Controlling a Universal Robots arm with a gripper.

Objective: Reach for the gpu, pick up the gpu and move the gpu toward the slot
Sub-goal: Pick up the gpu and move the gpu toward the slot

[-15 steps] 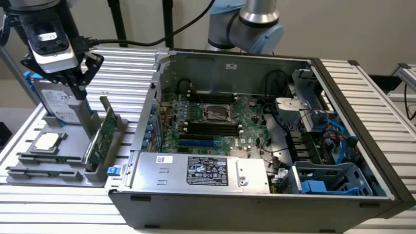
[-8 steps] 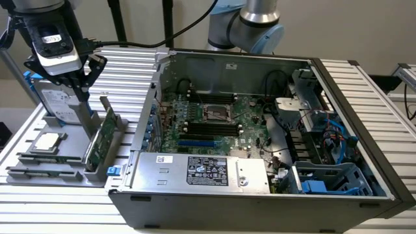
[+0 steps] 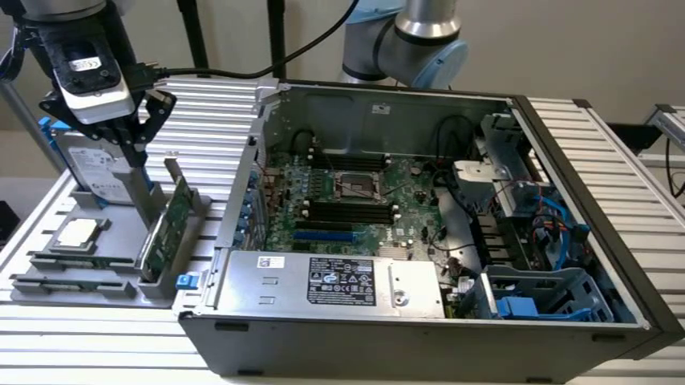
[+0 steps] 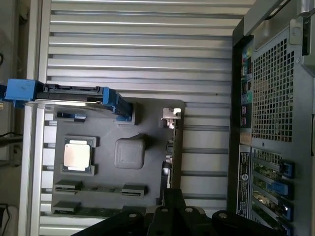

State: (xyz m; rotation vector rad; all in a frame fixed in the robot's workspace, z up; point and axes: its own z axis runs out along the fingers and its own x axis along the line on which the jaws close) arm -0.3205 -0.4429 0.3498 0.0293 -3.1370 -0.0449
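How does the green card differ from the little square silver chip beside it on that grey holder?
The green card stands on edge; the silver chip lies flat. The green card is long and thin; the silver chip is small and square. Colours differ too: green board against plain silver. Both sit in the grey holder beside the computer case.

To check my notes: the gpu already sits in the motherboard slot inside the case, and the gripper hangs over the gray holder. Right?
Not quite. In the exterior view the gpu stands on edge in the gray holder, outside the case, not in the motherboard slot. The gripper does hang over the gray holder.
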